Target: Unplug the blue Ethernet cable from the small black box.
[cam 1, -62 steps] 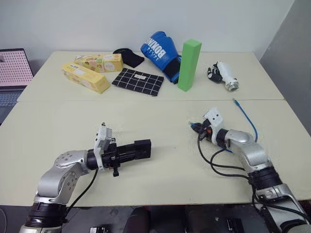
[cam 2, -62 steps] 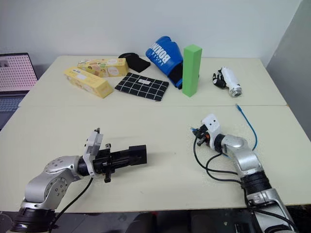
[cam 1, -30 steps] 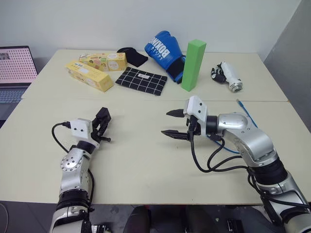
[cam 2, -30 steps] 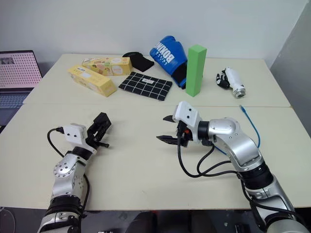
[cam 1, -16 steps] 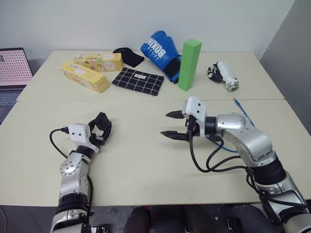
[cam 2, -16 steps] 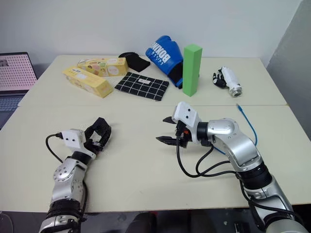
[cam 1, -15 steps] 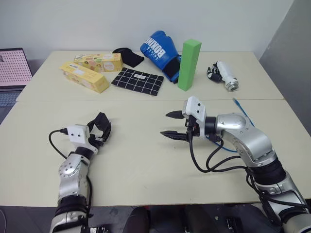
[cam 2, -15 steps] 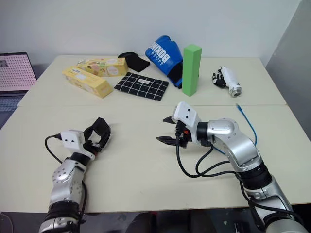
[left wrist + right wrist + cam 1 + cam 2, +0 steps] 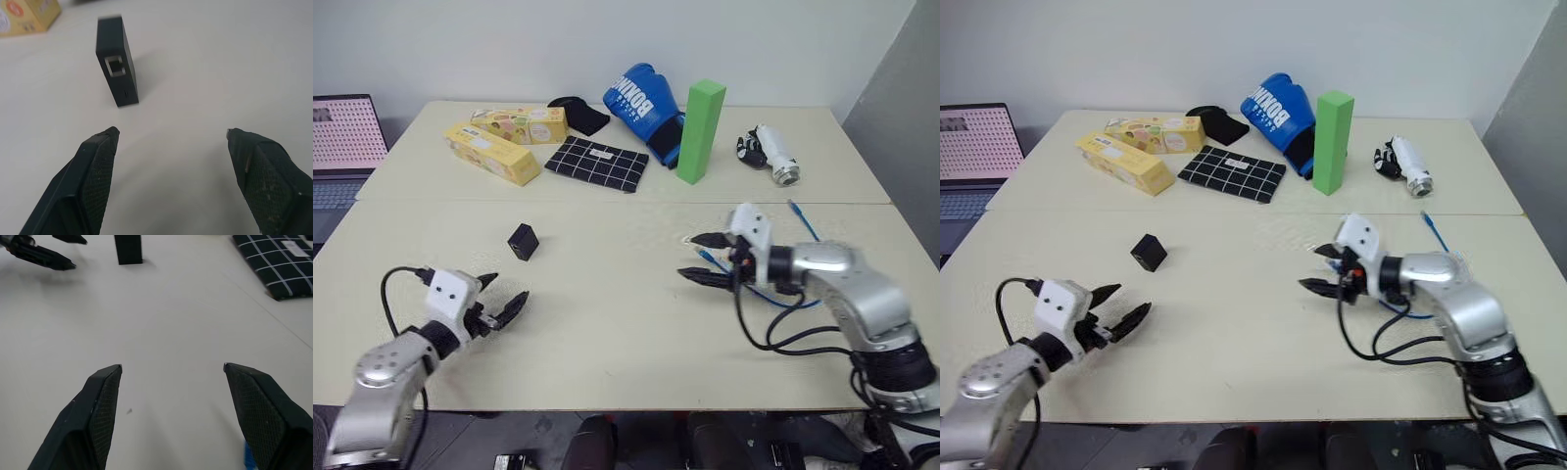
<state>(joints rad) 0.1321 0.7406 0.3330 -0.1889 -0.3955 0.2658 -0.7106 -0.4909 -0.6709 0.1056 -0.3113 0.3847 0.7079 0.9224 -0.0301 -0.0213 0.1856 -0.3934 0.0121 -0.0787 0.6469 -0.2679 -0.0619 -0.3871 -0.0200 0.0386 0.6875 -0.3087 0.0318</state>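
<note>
Blk box (image 9: 1148,252) alone, cable (image 9: 1442,241) apart

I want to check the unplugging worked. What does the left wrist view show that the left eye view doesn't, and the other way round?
Left wrist view alone: the small black box stands on edge, its port facing the camera, empty. Left eye view alone: the blue Ethernet cable lies by the right gripper, apart from the box. Both share the box on the table ahead of the open left gripper.

lab or office, plain tables (image 9: 607,323), laptop (image 9: 342,147), bare wall (image 9: 460,49)
</note>
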